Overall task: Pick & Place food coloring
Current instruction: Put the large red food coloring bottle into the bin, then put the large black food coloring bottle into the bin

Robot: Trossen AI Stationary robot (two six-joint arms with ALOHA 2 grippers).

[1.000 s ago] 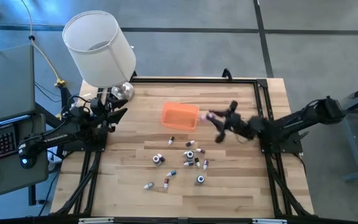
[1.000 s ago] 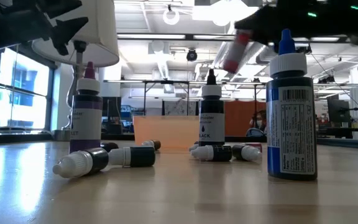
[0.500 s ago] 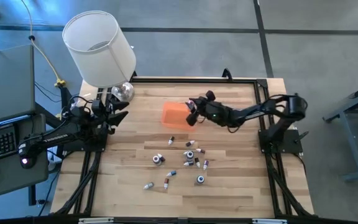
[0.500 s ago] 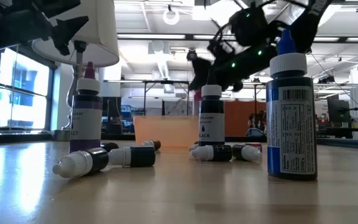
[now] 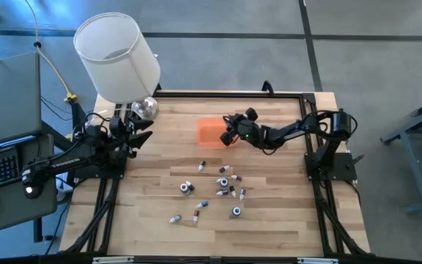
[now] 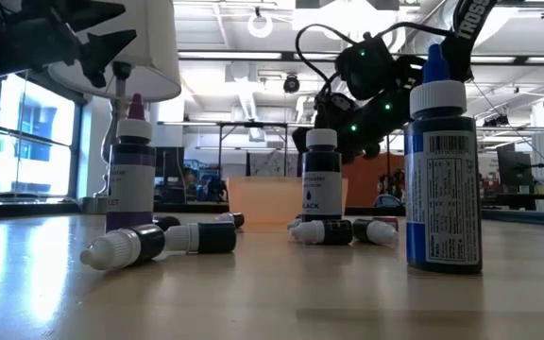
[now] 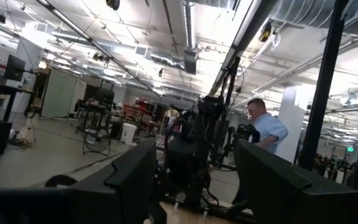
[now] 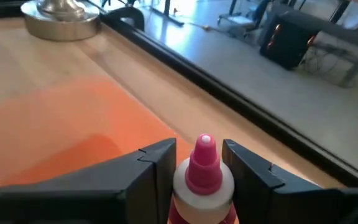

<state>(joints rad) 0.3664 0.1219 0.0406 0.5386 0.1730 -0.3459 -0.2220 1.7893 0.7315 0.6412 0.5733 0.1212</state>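
Observation:
My right gripper (image 5: 227, 136) hangs over the orange tray (image 5: 208, 130) at the table's far middle, shut on a food coloring bottle (image 8: 202, 168) with a pink tip and white cap. Several more food coloring bottles (image 5: 222, 183) are scattered on the wood nearer the front. Some stand upright on their bases, such as the purple (image 6: 130, 175), black (image 6: 321, 184) and blue (image 6: 442, 184) ones. Others lie on their sides (image 6: 159, 244). My left gripper (image 7: 194, 171) waits at the table's left edge, open, with nothing between its fingers. My right gripper pinches the bottle at its white cap (image 8: 182, 182) between the two fingers (image 8: 157, 163). The fingers slant down from the table's right and reach across the bottle, whose pink tip points up. The bottle is lifted clear above the tray; its body is out of frame.
A lamp with a white shade (image 5: 117, 57) and a metal base (image 5: 143, 108) stands at the far left corner. Black frame rails (image 5: 299, 99) run along the table's edges. Bare wood lies right of the tray. A person (image 7: 263, 130) stands in the room beyond.
My right gripper has swung from the table's right side toward the left and down, tipping from raised to slanting down, and now hangs over the tray with the bottle between its fingers. The tray has shifted a little toward the right.

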